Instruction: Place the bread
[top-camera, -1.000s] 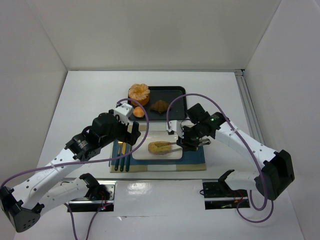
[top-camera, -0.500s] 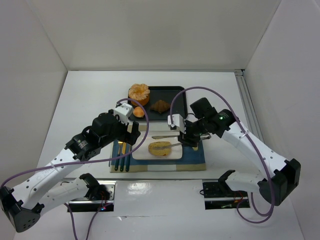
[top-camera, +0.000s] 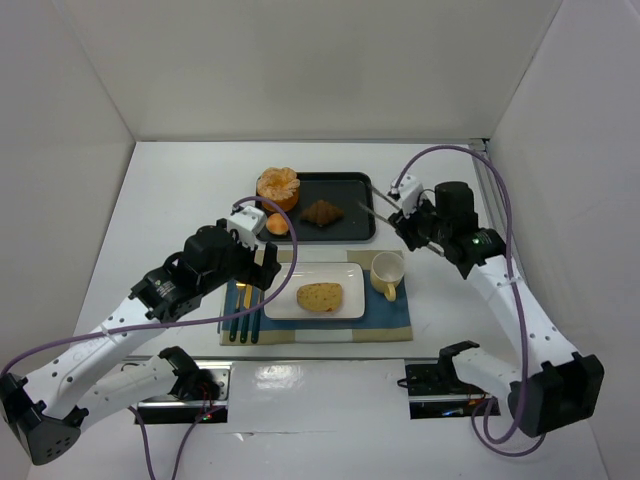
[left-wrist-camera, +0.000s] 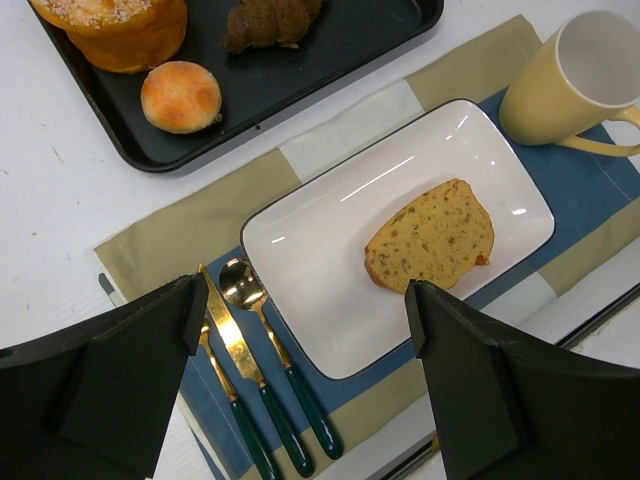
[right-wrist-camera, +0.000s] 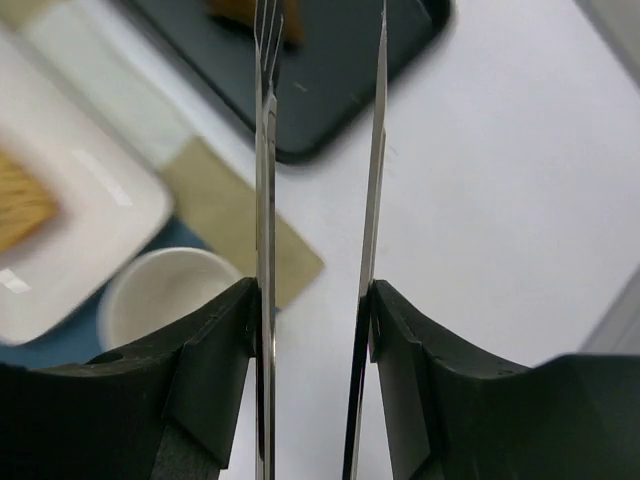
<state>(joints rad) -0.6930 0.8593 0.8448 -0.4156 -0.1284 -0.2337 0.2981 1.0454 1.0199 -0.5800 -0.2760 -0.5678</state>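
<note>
The bread (top-camera: 320, 296), a pale tan speckled slice, lies flat on the white rectangular plate (top-camera: 285, 302). It also shows in the left wrist view (left-wrist-camera: 432, 238), on the right half of that plate (left-wrist-camera: 320, 260). My left gripper (top-camera: 266, 264) is open and empty, hovering over the plate's left end (left-wrist-camera: 305, 300). My right gripper (top-camera: 410, 222) is shut on metal tongs (top-camera: 378, 200), raised above the black tray's right end, apart from the bread. The tongs (right-wrist-camera: 268, 120) are spread and hold nothing.
A yellow cup (top-camera: 387, 272) stands right of the plate on the striped placemat (top-camera: 390, 315). Green-handled cutlery (top-camera: 243, 315) lies left of the plate. The black tray (top-camera: 345, 190) behind holds a croissant (top-camera: 320, 212). A large sugar-topped bread and a small round bun (top-camera: 277, 223) sit at the tray's left end.
My right arm has lifted the tongs off the bread and swung up and to the back right. The bread stays on the plate. The left arm has not moved.
</note>
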